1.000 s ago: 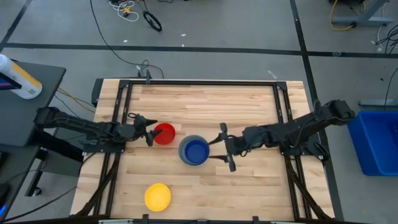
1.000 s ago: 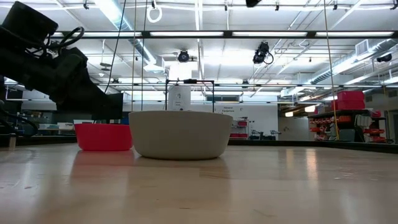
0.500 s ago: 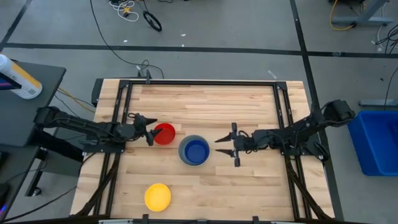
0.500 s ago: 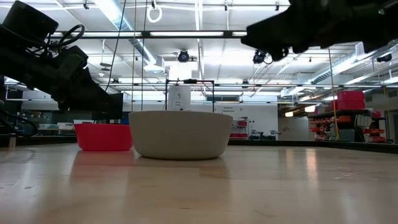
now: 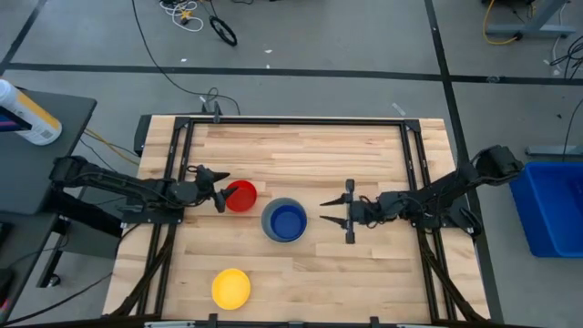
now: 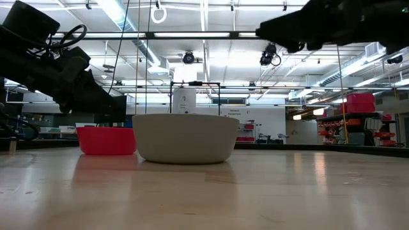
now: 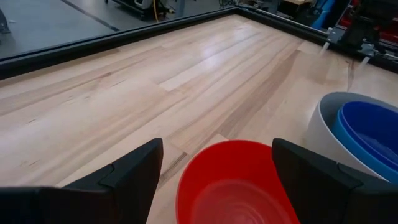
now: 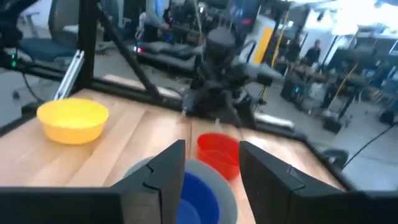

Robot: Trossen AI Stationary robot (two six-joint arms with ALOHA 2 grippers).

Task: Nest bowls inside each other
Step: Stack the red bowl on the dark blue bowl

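Observation:
The grey bowl (image 5: pixel 286 221) sits mid-table on its base with a blue bowl (image 5: pixel 289 221) nested inside it. Just to its left stands the red bowl (image 5: pixel 240 196), and the yellow bowl (image 5: pixel 230 288) stands near the front edge. My left gripper (image 5: pixel 220 191) is open and low at the red bowl's left side. In the left wrist view its fingers stand on either side of the red bowl (image 7: pixel 236 186) with gaps showing. My right gripper (image 5: pixel 322 212) hovers open to the right of the grey bowl, pointing at it, with nothing between its fingers.
A black metal frame (image 5: pixel 291 121) borders the wooden table top. The right arm (image 6: pixel 332 25) hangs high over the table in the low view. Bare wood lies along the far side and at the near right. A blue bin (image 5: pixel 551 205) stands off the table on the right.
My right gripper has drawn back from over the grey bowl toward the table's right edge, sunk lower and tipped up to point level at the bowl. Its fingers stand a little closer together. The bowls and my left gripper have kept still.

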